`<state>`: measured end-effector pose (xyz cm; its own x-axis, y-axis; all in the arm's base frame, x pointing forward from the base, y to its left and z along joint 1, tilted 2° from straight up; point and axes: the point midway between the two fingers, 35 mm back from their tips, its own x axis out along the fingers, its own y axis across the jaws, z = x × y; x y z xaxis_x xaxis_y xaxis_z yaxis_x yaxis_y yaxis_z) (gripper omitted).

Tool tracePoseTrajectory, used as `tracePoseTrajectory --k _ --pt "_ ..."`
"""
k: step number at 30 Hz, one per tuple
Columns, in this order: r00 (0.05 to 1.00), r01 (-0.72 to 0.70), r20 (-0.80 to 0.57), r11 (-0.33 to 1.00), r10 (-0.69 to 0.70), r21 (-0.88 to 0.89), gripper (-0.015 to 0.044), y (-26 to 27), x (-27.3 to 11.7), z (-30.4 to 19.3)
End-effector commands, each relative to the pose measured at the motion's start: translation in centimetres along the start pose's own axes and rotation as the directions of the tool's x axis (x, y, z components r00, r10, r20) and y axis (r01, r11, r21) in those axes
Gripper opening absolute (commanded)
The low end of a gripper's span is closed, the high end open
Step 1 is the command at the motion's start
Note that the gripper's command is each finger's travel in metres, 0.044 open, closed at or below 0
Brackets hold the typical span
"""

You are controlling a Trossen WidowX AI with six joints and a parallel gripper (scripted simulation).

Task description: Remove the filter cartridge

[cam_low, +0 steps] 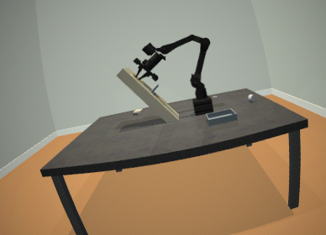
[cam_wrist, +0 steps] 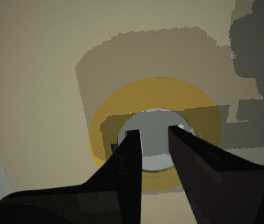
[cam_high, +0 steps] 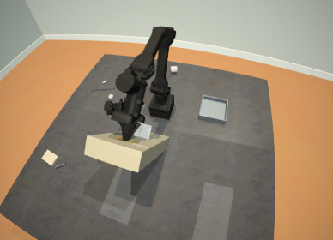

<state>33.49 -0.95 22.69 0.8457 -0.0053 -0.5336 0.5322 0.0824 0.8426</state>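
Note:
The service panel (cam_high: 112, 154) (cam_low: 144, 93) (cam_wrist: 39, 75) is a thick cream slab that leans at a slant. The round grey filter cartridge (cam_wrist: 156, 162) sits inside a yellow ring (cam_wrist: 159, 90) on its face. My gripper (cam_high: 125, 139) (cam_low: 138, 78) (cam_wrist: 152, 131) is at the cartridge's face, with its two fingertips at the two slots, one on each side, shut on the cartridge. The fingers hide part of the slots; how deep they reach is hidden. The blue-grey tray (cam_high: 214, 111) (cam_low: 222, 118) stands empty on the table, right of the arm's base.
A pale upright plate (cam_high: 144, 131) (cam_low: 155, 90) sticks out from the panel close beside the gripper. A white cylinder (cam_high: 173, 69) (cam_low: 251, 98) stands behind the base. A cream block (cam_high: 50, 158) (cam_low: 137, 112) and a small grey bar (cam_high: 60, 165) lie left of the panel.

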Motion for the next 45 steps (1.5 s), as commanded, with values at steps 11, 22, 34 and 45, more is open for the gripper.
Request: tracePoseTrajectory --k 11,22,34,45 --pt "1.0 0.001 -0.001 1.0 -0.001 -0.001 0.0 0.1 -0.8 0.0" --pt "1.0 0.005 -0.009 1.0 -0.005 -0.002 0.0 0.0 -6.9 -0.1" --pt "1.0 0.005 -0.009 1.0 -0.005 -0.002 0.0 0.0 -7.3 -0.1" --pt "1.0 0.005 -0.009 1.0 -0.005 -0.002 0.0 0.0 -7.3 -0.1"
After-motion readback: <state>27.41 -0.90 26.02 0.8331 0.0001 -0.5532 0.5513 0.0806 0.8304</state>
